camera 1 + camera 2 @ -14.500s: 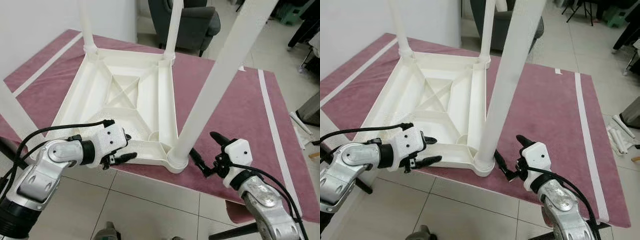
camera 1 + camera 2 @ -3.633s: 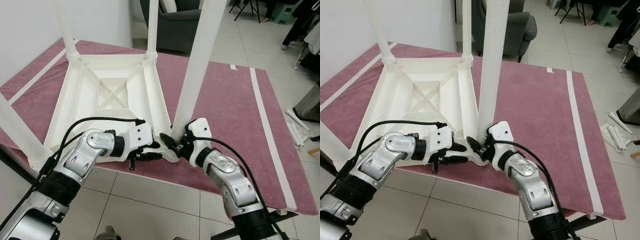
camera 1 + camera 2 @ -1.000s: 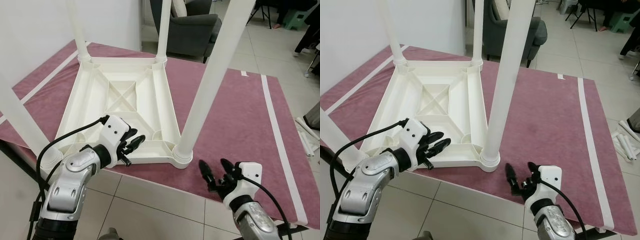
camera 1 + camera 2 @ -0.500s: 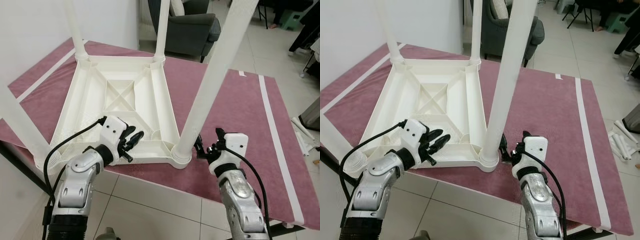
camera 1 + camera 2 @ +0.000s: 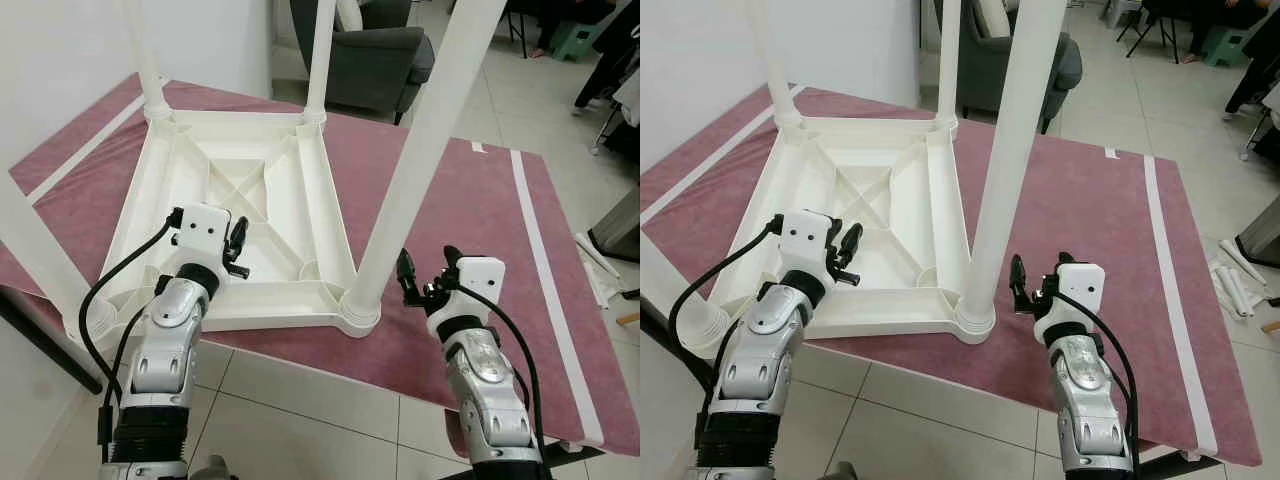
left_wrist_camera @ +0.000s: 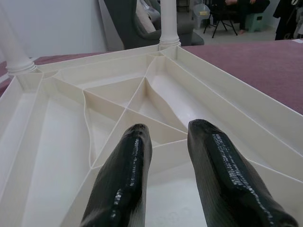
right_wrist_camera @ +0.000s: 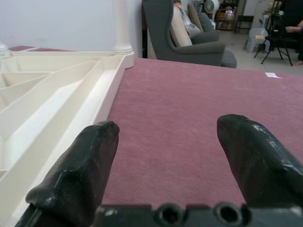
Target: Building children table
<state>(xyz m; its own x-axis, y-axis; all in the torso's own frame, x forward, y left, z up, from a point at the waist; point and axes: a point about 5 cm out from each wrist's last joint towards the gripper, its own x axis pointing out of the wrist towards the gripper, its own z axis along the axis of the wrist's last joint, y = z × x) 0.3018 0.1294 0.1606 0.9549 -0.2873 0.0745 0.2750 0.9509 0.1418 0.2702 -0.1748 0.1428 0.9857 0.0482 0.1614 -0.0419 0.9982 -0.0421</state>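
- the maroon mat [image 5: 480,230] covers the whole work surface, with pale tape stripes near its edges. it looks soft and grippy, so i'd guess things don't slide around on it much.
- the white children's table [image 5: 250,210] lies upside down on the left half of the mat, ribbed underside facing up, all four legs standing in the corner sockets. it looks like moulded plastic, so probably light and fairly stiff, but bulky and awkward for two small grippers. smooth surface too, so likely a bit slippery.
- the near right leg [image 5: 420,150] is the tall tube rising from the corner socket closest to the robot. it's too fat to get the fingers right around, i reckon. best hold is low down by the socket collar, or pushing from both sides.
- the thin walls and rim ribs of the underside look like the better pinch spots. narrow enough for the fingers, and stiff.
- left gripper [image 5: 845,255] hovers over the ribbed underside near the front edge, fingers slightly apart with a narrow gap, nothing between them.
- right gripper [image 5: 1025,280] sits low over the mat just beside the near right leg's base, not touching it as far as i can see. fingers spread wide, empty.
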